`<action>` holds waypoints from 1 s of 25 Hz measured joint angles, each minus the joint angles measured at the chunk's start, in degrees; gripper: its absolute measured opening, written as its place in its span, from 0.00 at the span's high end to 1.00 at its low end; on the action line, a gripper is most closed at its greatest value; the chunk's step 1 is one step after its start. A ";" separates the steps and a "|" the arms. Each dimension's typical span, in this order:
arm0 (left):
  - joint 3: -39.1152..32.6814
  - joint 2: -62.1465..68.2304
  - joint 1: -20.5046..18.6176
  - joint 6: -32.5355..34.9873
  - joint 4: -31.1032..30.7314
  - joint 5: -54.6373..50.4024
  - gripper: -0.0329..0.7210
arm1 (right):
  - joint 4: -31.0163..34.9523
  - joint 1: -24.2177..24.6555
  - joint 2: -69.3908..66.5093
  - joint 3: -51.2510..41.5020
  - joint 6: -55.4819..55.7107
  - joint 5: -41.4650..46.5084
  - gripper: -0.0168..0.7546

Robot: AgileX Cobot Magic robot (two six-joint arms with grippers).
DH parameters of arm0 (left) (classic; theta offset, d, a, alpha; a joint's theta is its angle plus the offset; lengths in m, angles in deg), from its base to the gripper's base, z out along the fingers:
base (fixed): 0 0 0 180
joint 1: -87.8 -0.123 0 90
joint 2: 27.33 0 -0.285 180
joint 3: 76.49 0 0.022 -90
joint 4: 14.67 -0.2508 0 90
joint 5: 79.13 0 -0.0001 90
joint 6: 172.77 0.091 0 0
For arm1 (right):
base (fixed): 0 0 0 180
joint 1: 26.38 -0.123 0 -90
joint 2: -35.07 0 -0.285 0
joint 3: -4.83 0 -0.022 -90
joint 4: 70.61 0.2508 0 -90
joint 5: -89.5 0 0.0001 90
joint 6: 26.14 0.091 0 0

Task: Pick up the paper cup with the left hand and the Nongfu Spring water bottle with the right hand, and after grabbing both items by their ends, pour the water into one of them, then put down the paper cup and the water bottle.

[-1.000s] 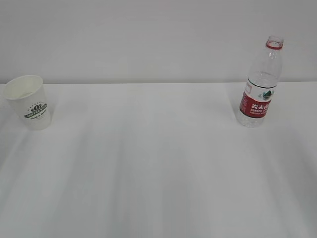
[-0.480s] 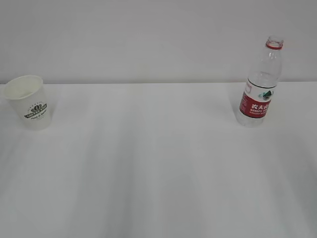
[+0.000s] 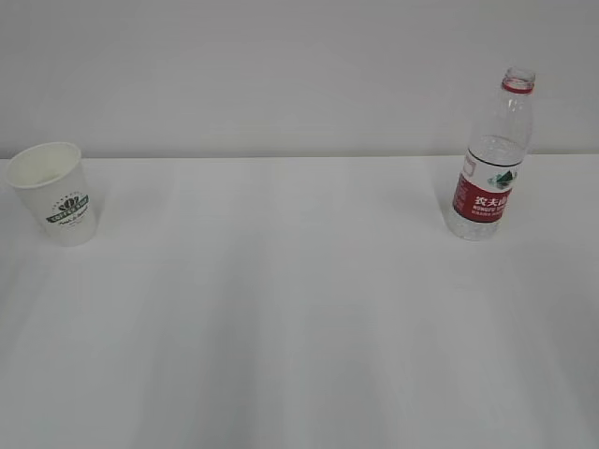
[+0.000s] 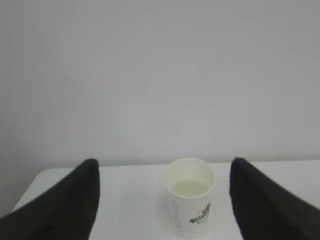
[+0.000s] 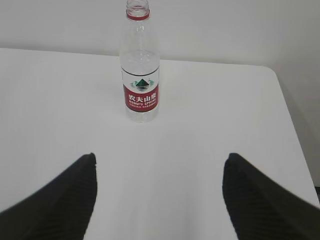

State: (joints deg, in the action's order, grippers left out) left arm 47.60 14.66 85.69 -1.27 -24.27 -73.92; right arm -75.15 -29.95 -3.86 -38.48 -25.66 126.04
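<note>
The paper cup point(image 3: 58, 201) stands upright at the table's far left, white with a green logo. In the left wrist view the cup point(image 4: 192, 215) sits just ahead of my left gripper point(image 4: 164, 161), a little right of centre, untouched. That gripper is open, with a wide gap between its black fingers point(image 4: 75, 200). The Nongfu Spring water bottle point(image 3: 487, 159) stands uncapped at the far right. My right gripper point(image 5: 161, 155) is open and empty, well short of the bottle point(image 5: 141, 75). Neither arm shows in the exterior view. Whether the cup holds water I cannot tell.
The white table point(image 3: 299, 309) runs back to a plain light wall. Its rounded right corner and edge point(image 5: 282, 95) lie to the right of the bottle. The table's left corner point(image 4: 37, 177) shows to the left of the cup.
Streaky shadows across the front of the table are still there. The cup has not shifted; the bottle has stayed where it was.
</note>
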 joint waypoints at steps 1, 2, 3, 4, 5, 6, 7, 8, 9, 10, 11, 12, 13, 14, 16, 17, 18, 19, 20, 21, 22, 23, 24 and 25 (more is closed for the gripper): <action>0.00 -1.19 0.00 -0.24 0.12 -1.99 0.17 | 0.00 0.00 0.51 0.00 0.00 0.44 0.22; 0.00 -2.14 0.00 -0.39 0.24 -3.70 0.17 | 0.00 0.00 1.00 0.00 0.00 1.18 0.22; 0.00 -3.27 0.00 -0.38 0.50 -5.87 0.17 | 0.00 0.00 1.54 0.00 0.00 1.94 0.22; 0.00 -4.35 0.00 -0.38 1.00 -8.22 0.17 | 0.00 0.00 1.94 0.00 0.00 2.54 0.22; 0.15 -5.33 0.00 -0.45 1.65 -10.35 0.18 | 0.00 0.00 2.67 0.00 -0.11 3.28 0.22; 0.58 -6.01 0.00 -0.51 2.66 -12.92 0.18 | 0.00 0.00 3.15 0.00 -0.11 3.71 0.22; 1.33 -6.60 0.00 -0.51 3.56 -15.34 0.19 | 0.03 0.00 3.64 0.00 -0.11 4.38 0.22; 1.92 -7.18 0.00 -0.51 3.98 -17.55 0.19 | 0.13 0.00 4.25 0.00 -0.11 5.22 0.22; 2.66 -7.37 0.00 -0.51 4.22 -19.30 0.19 | 0.13 0.00 4.78 0.00 -0.11 5.89 0.22; 3.38 -7.58 0.00 -0.51 4.46 -21.29 0.20 | 0.13 0.00 5.16 0.00 -0.11 6.47 0.22; 4.07 -7.58 0.00 -0.51 4.61 -23.34 0.20 | 0.13 0.00 5.59 0.00 -0.11 7.14 0.22; 4.72 -7.58 0.00 -0.51 4.77 -25.28 0.20 | 0.13 0.00 6.01 0.00 -0.11 8.07 0.22; 5.46 -7.58 0.00 -0.51 4.90 -27.78 0.20 | 0.13 0.00 6.43 0.00 -0.11 9.00 0.22; 6.07 -7.58 0.00 -0.51 5.03 -30.09 0.20 | 0.16 0.00 6.77 0.00 -0.11 9.89 0.22; 6.66 -7.58 0.00 0.10 5.15 -33.77 0.20 | 0.25 0.00 7.27 0.00 -0.11 11.11 0.22; 6.73 -7.62 0.00 0.81 5.24 -35.46 0.20 | 0.25 0.00 7.53 0.00 -0.11 11.76 0.22; 6.73 -7.62 0.00 1.43 5.38 -37.15 0.20 | 0.39 0.00 7.85 0.00 -0.11 12.32 0.22; 6.73 -7.62 0.00 1.85 5.49 -38.47 0.20 | 0.50 0.00 8.17 0.00 -0.11 12.85 0.22; 6.73 -7.62 0.00 2.26 6.06 -39.92 0.20 | 0.63 0.00 8.34 0.00 -0.11 13.36 0.22; 6.73 -7.62 0.00 2.87 6.66 -41.27 0.20 | 0.63 0.00 8.46 0.00 -0.11 13.93 0.22; 6.73 -7.62 0.00 3.88 7.37 -42.24 0.20 | 0.63 0.00 8.58 0.00 -0.11 14.50 0.22; 6.73 -7.62 0.00 5.23 8.05 -43.21 0.20 | 0.74 0.00 8.71 0.00 -0.11 15.28 0.22; 6.73 -7.62 0.00 6.64 8.62 -44.18 0.20 | 0.85 0.00 8.71 0.00 -0.11 15.98 0.22; 6.73 -7.62 0.00 8.04 9.10 -45.10 0.20 | 0.85 0.00 8.71 0.00 -0.11 16.52 0.22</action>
State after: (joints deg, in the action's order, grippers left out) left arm 54.33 7.04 85.69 6.77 -15.17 -119.02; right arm -74.30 -29.95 4.85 -38.48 -25.77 142.56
